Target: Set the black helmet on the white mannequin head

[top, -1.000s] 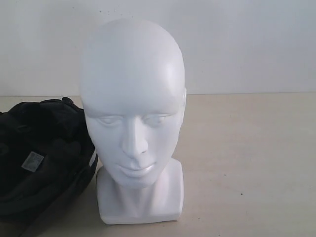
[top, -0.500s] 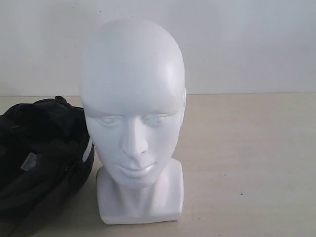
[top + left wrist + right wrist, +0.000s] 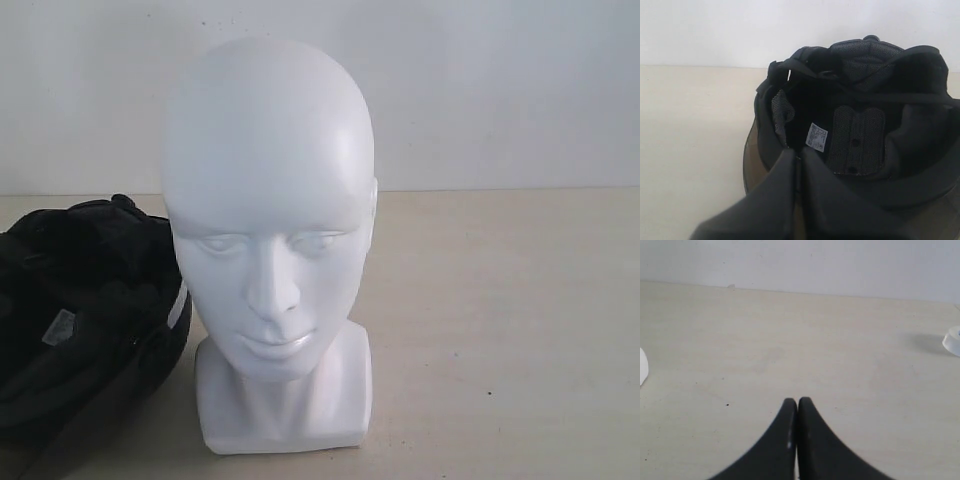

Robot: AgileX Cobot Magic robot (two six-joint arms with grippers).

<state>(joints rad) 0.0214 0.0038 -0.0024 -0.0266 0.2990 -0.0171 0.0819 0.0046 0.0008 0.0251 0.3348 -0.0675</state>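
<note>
The white mannequin head (image 3: 268, 200) stands upright on its squared base in the middle of the table, facing the camera. To its left the black helmet (image 3: 90, 320) lies with its opening turned up, almost touching the head's cheek. The left wrist view shows the helmet's padded lining, a small white label and the strap (image 3: 860, 135). My left gripper (image 3: 797, 154) is shut on the helmet's rim at the smoky visor edge. My right gripper (image 3: 797, 402) is shut with nothing in it, above bare table. Neither gripper shows in the exterior view.
The beige table (image 3: 500, 320) runs back to a white wall. In the right wrist view a small white object (image 3: 952, 340) sits at one edge of the picture, and a white sliver (image 3: 642, 365) at the other.
The helmet has turned and shifted slightly to the left, away from the head's cheek, over the first half second. The mannequin head has not moved.
</note>
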